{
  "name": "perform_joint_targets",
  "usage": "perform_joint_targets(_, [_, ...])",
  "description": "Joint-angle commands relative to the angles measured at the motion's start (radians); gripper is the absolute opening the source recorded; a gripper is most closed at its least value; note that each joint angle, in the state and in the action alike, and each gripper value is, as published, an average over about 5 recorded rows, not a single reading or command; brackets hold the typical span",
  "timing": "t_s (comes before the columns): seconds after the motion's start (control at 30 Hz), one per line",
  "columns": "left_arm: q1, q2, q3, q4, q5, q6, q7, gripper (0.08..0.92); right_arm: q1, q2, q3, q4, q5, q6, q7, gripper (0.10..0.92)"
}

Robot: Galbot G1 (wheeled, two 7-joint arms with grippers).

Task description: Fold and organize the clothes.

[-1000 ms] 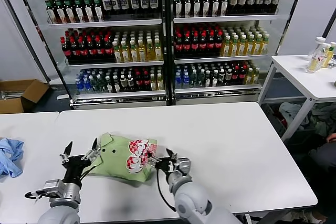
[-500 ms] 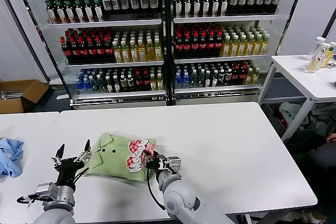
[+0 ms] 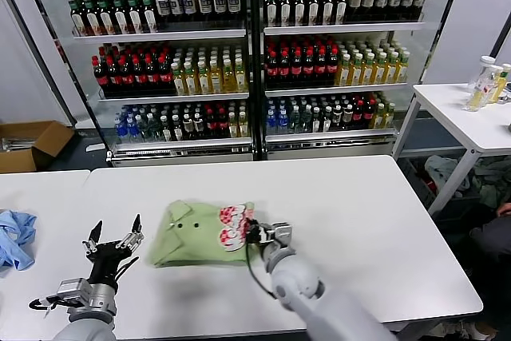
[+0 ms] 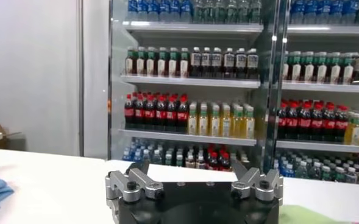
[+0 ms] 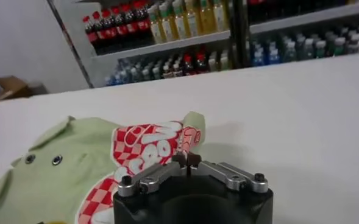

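The light green polo shirt [image 3: 204, 233] lies folded on the white table [image 3: 343, 205], collar and small dark buttons toward the left, red-and-white checkered print [image 3: 234, 227] at its right edge. My right gripper [image 3: 254, 233] is shut on that right edge. In the right wrist view the shut gripper [image 5: 186, 161] pinches the printed fabric [image 5: 149, 149], and the shirt [image 5: 63, 164] spreads beyond it. My left gripper [image 3: 113, 237] is open and empty, left of the shirt and apart from it. In the left wrist view its fingers [image 4: 136, 182] are spread wide.
A light blue garment [image 3: 16, 237] lies at the left table's edge. A drinks fridge [image 3: 247, 53] with bottles stands behind the table. A cardboard box [image 3: 32, 145] sits at far left; a second white table [image 3: 471, 113] with bottles stands at right.
My right gripper has dragged the shirt's right edge to the right and away, so the shirt shifted right. My left gripper has barely moved; the collar has shifted away from it.
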Motion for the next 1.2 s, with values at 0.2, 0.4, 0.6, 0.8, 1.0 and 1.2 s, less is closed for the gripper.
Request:
perform_joint_targets(0.2, [-0.006, 0.007, 0.025, -0.004, 0.003, 0.019, 0.004, 0.823, 0.110, -0.326, 0.201, -0.107, -0.255, -0.153, -0.350, 0.109])
perform_joint_targets(0.4, [-0.008, 0.015, 0.037, -0.010, 0.006, 0.034, 0.006, 0.823, 0.092, -0.337, 0.239, -0.096, -0.320, -0.098, -0.412, 0.115])
perform_joint_targets(0.6, [0.002, 0.016, 0.048, -0.024, 0.011, 0.037, 0.017, 0.823, -0.040, -0.348, 0.324, 0.041, -0.383, 0.144, -0.348, 0.253])
perform_joint_targets(0.8, [0.013, 0.025, 0.061, -0.042, 0.016, 0.035, 0.033, 0.823, -0.286, -0.349, 0.475, 0.224, -0.367, 0.258, -0.267, 0.426])
perform_joint_targets(1.0, [0.029, 0.018, 0.076, -0.067, 0.017, 0.040, 0.047, 0.823, -0.556, -0.333, 0.659, 0.403, -0.355, 0.270, -0.281, 0.599])
perform_joint_targets(1.2, [0.040, 0.006, 0.089, -0.098, 0.018, 0.054, 0.058, 0.823, -0.750, -0.280, 0.762, 0.478, -0.384, 0.324, -0.304, 0.767])
